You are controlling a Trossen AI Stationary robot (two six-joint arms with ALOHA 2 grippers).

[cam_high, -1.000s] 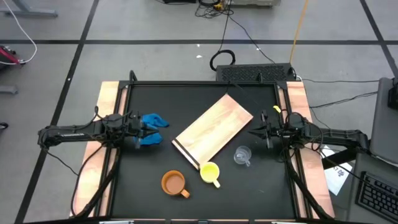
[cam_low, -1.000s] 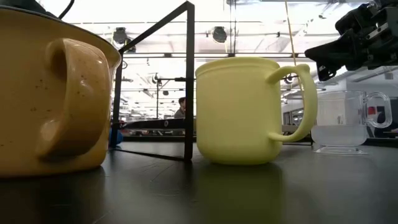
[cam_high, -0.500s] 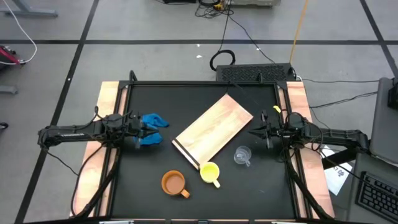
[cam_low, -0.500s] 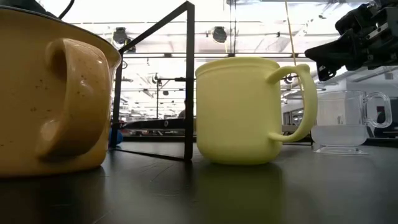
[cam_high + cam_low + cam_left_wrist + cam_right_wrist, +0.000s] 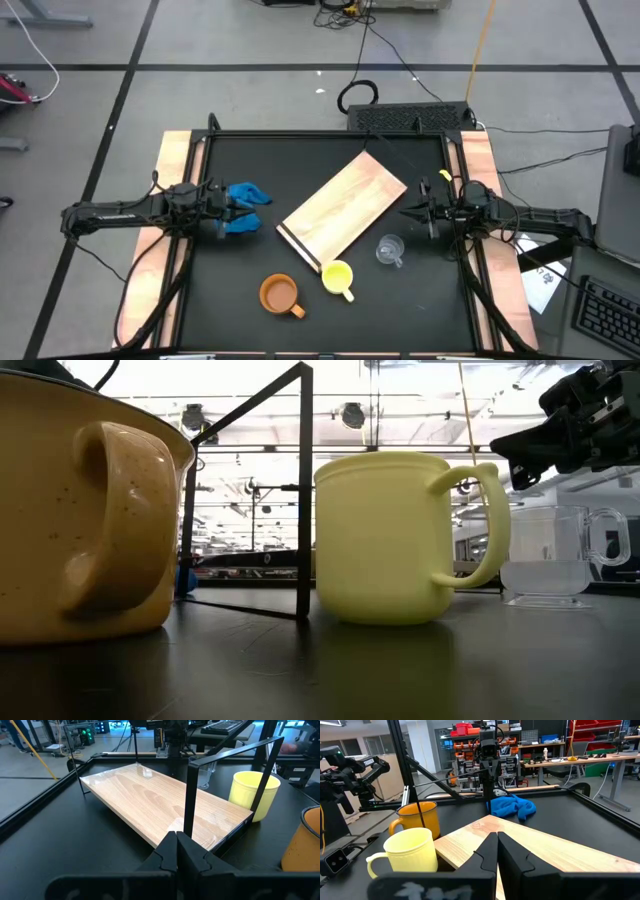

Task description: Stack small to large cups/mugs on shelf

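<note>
In the high view the wooden shelf (image 5: pixel 343 211) lies diagonally in the middle of the frame, and below it stand the orange mug (image 5: pixel 280 294), the yellow mug (image 5: pixel 337 276) and the small glass cup (image 5: pixel 389 248), all still on the black table. The left gripper (image 5: pixel 228 208) waits at the left beside a blue cloth (image 5: pixel 246 194) and the right gripper (image 5: pixel 419 213) at the right, both with fingers pressed together and empty. I judge the glass cup light, slippery and easy to break, and the two mugs heavier and stiff, so the rim or the handle looks the best place to hold each one.
</note>
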